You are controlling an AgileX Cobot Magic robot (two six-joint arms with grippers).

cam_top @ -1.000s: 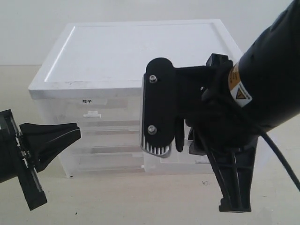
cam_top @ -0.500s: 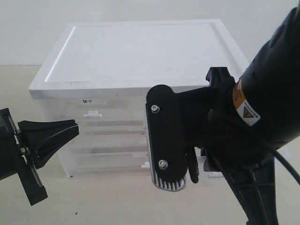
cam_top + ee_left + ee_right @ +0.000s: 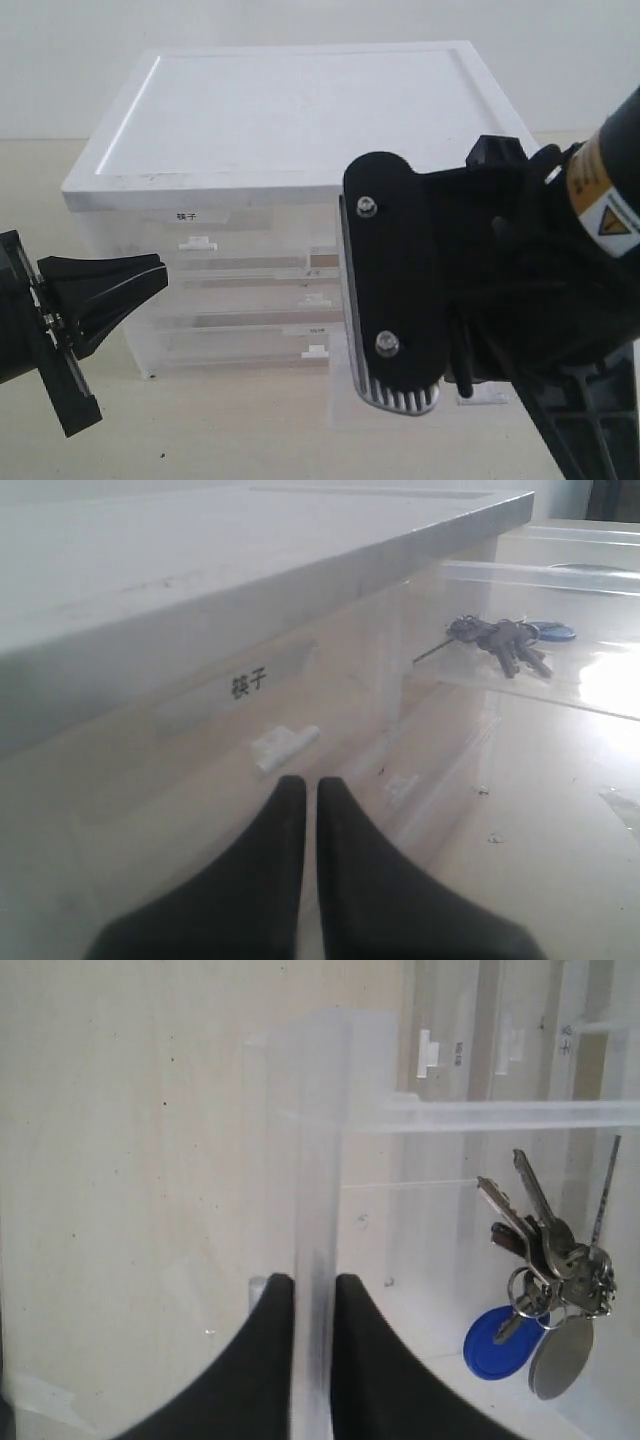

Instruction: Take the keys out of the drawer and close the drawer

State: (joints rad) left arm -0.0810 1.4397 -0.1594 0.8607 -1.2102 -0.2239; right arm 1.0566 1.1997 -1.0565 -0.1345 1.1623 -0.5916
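R claw (image 3: 313, 1300) noted pinched on front wall of open drawer (image 3: 320, 1160), approx. 4 o'clock of cabinet (image 3: 290, 110) in ext. view; L claw (image 3: 304, 790) pressed together; keys (image 3: 550, 1260) lying inside drawer, judged light, rigid, loose, best taken at ring.

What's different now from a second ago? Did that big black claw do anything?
The right claw, shut on the front wall of the drawer, has moved toward the camera and down to the right in the outside view, pulling the drawer further out. The keys lie inside it, untouched. The left claw and the white cabinet stayed put.
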